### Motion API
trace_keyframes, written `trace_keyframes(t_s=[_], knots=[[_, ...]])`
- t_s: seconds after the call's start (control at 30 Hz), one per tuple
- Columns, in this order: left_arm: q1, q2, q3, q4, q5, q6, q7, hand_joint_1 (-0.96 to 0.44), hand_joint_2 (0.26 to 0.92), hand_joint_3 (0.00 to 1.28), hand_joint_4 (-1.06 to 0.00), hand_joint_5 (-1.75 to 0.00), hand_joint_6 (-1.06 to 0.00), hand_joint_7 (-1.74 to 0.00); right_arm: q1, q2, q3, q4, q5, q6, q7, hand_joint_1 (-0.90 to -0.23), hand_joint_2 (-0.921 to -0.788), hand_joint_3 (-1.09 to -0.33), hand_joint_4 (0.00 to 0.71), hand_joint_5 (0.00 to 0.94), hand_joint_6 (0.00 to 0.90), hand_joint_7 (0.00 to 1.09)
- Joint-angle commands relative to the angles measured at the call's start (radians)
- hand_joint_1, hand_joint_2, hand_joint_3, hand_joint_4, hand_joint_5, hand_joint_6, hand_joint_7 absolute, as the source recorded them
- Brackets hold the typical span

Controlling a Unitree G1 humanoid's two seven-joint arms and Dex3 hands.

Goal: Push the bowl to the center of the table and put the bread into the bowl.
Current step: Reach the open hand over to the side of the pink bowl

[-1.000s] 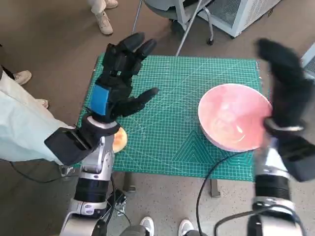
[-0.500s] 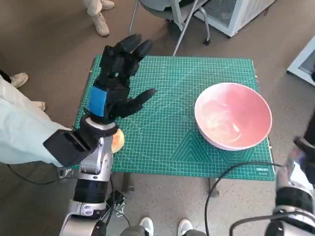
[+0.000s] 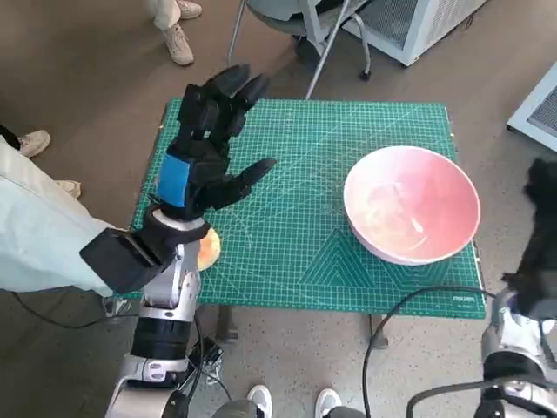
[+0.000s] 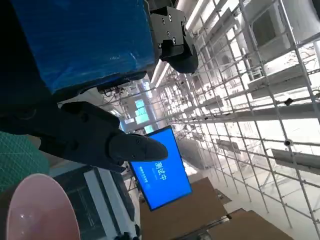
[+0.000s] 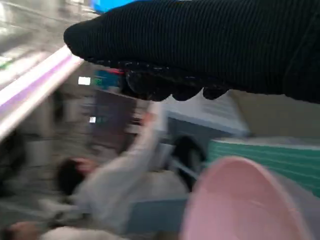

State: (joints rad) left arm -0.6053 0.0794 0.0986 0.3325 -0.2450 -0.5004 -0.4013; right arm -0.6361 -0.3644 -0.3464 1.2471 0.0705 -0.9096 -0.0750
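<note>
Person in a pale sleeve [image 3: 35,235] at the far left edge, close by the table. Left hand [image 3: 204,144], black with blue tape across its back, raised over the left part of the green gridded cutting mat [image 3: 296,235]; fingers spread, holding nothing, touching nothing; the left wrist view confirms fingers apart and looks across the room at a blue screen [image 4: 160,172]. Likely parked high so it stays clear until the bread step. Small round golden bread [image 3: 209,248] lies at the near-left corner of the mat, mostly hidden under the left wrist, only an orange edge showing. Mid-mat bare between the hands. Wide pink bowl [image 3: 412,215], glossy, upright, nothing in it, sits on the right part of the mat, its rim near the right edge, so well off centre; the push is not yet done. Right hand [image 3: 540,235], black knitted glove, beyond the table's right edge, apart from the bowl, blurred in the head view; in the right wrist view it is a dark band above the bowl rim. Whether its fingers are spread or curled I cannot tell. Position outside the bowl suits a leftward shove, in my judgement.
</note>
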Motion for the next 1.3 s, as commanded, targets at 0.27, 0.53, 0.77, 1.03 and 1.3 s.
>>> trace_keyframes(t_s=[0.27,0.53,0.77,1.03,1.3], knots=[[0.016,0.028,0.014,-0.013,-0.01,0.006,-0.007,-0.39,0.921,0.19,-0.16,-0.37,-0.03,-0.76,-0.042,0.119,-0.029,0.059,0.054,0.182,0.027,-0.493,-0.921,-0.852,0.302,0.017,0.173,0.44],[0.037,0.048,0.021,-0.03,0.002,-0.005,0.003,-0.41,0.921,0.18,-0.21,-0.3,-0.06,-0.7,-0.094,0.172,-0.029,0.077,0.053,0.276,0.023,-0.491,-0.921,-0.862,0.312,0.007,0.158,0.53],[0.057,0.065,0.035,-0.033,-0.008,-0.012,-0.004,-0.42,0.921,0.17,-0.29,-0.18,-0.12,-0.6,-0.155,0.213,-0.034,0.081,0.056,0.328,0.025,-0.508,-0.921,-0.869,0.3,0.001,0.15,0.54],[0.094,0.079,0.049,-0.056,-0.011,-0.02,0.0,-0.44,0.921,0.16,-0.35,-0.07,-0.2,-0.45,-0.236,0.256,-0.079,0.085,0.097,0.386,0.05,-0.506,-0.921,-0.85,0.273,0.0,0.139,0.56],[0.141,0.103,0.061,-0.105,-0.004,-0.013,0.008,-0.45,0.921,0.16,-0.38,-0.03,-0.25,-0.35,-0.304,0.292,-0.123,0.089,0.14,0.426,0.082,-0.505,-0.921,-0.798,0.258,0.008,0.127,0.6]])
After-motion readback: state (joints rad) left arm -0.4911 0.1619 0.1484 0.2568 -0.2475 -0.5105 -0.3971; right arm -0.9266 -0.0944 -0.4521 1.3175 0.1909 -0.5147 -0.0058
